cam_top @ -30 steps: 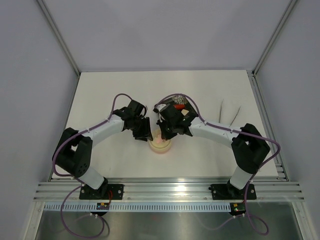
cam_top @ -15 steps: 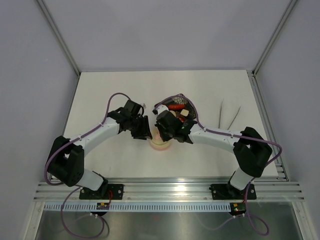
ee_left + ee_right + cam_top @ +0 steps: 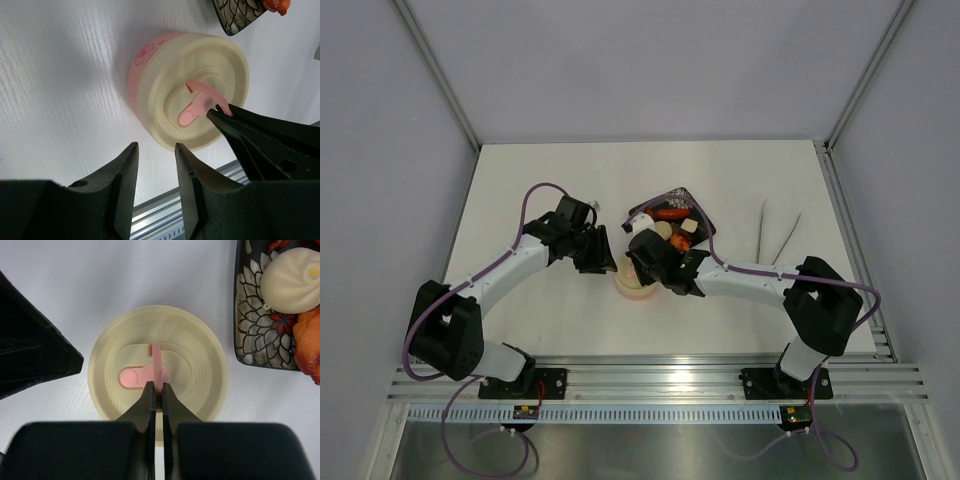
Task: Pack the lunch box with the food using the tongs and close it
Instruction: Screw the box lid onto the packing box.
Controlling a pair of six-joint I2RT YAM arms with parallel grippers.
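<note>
Atop the round cream plastic lid (image 3: 200, 370), the right gripper (image 3: 156, 390), tips together, touched its pink tab (image 3: 131, 376), the left gripper (image 3: 156, 147) parted alongside

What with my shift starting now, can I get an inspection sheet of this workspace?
Surface: white table, flat.
Job's things: lunch box with its lid on; food on the black tray, not yet packed; tongs lying on the table to the right, untouched.
Clutter: nothing seen.
Grippers: left gripper jaws open, empty, just beside the lunch box; right gripper jaws shut, tips at the lid's pink tab.
Cables: purple cables looped along both arms.
Surroundings: grey walls; aluminium rail at the near edge.
</note>
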